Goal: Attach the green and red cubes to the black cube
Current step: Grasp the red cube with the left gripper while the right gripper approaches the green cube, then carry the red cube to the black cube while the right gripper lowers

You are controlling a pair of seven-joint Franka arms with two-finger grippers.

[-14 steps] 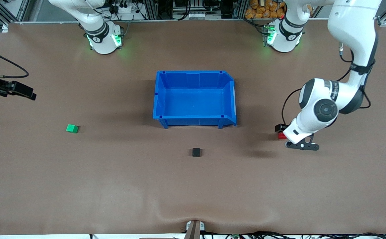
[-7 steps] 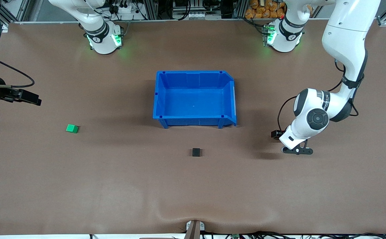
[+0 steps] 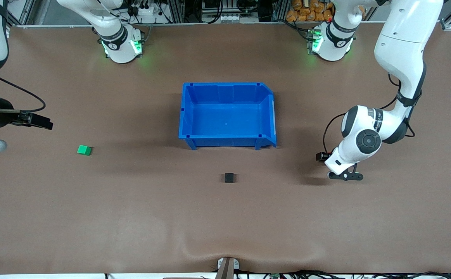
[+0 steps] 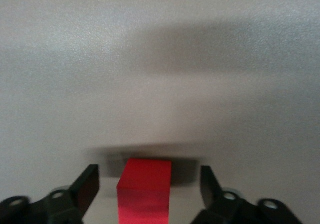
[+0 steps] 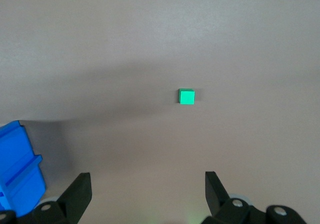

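**Cubes apart on brown table, left gripper around the red one**

Black cube (image 3: 229, 178) sits alone on the brown table (image 3: 132, 217), nearer to the front camera than the blue bin (image 3: 227, 115) and not touching it. Nothing is attached to the black cube.

The red cube (image 4: 144, 190) rests on the table toward the left arm's end. In the left wrist view it stands between the two dark fingers (image 4: 86, 187) of the left gripper (image 4: 149, 189), with a gap visible on each side, so the jaws are spread and not pressing on it. In the front view the left arm's wrist hides the red cube; the left gripper (image 3: 336, 170) is low at the table there, well apart from the black cube.

The green cube (image 3: 84, 150) lies on the table toward the right arm's end, well apart from both the bin and the black cube. The right wrist view shows the green cube (image 5: 186, 96) as a small square on bare table, with a corner of the blue bin (image 5: 20, 171) at that picture's edge.

The right gripper (image 5: 147, 194) hangs in the air over the table at the right arm's end, its fingers (image 5: 79, 190) spread wide and holding nothing. In the front view the right arm's forearm, wrist and gripper show at the picture's edge.

The blue bin stands in the middle of the table between the two arms.
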